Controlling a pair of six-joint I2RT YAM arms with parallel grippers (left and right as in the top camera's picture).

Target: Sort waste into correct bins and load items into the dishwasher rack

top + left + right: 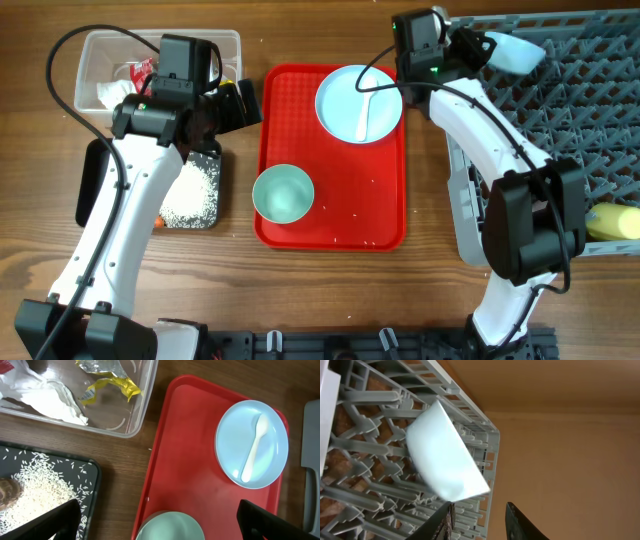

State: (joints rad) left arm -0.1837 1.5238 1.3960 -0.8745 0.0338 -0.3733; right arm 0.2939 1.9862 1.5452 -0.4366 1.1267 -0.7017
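My left gripper (240, 100) (157, 505) is wide open and empty above the left part of the red tray, just beyond a mint green bowl (283, 192) (170, 527). A light blue plate (358, 103) (251, 442) carries the white spoon (365, 110) (252, 450). My right gripper (480, 45) (480, 506) is open beside a light blue bowl (515, 52) (445, 457), which lies tilted on the grey rack (560, 110) (365, 430) near its far corner. A yellow cup (612, 220) lies in the rack. The pink cup is out of view.
The clear tub (100, 45) (142, 405) holds a white napkin (45, 397), a yellow wrapper (107, 382) and a red wrapper (5, 365). The black tray (92, 180) (95, 472) holds rice (45, 485) and a brown lump (10, 492). The red tray (330, 220) lies in the middle.
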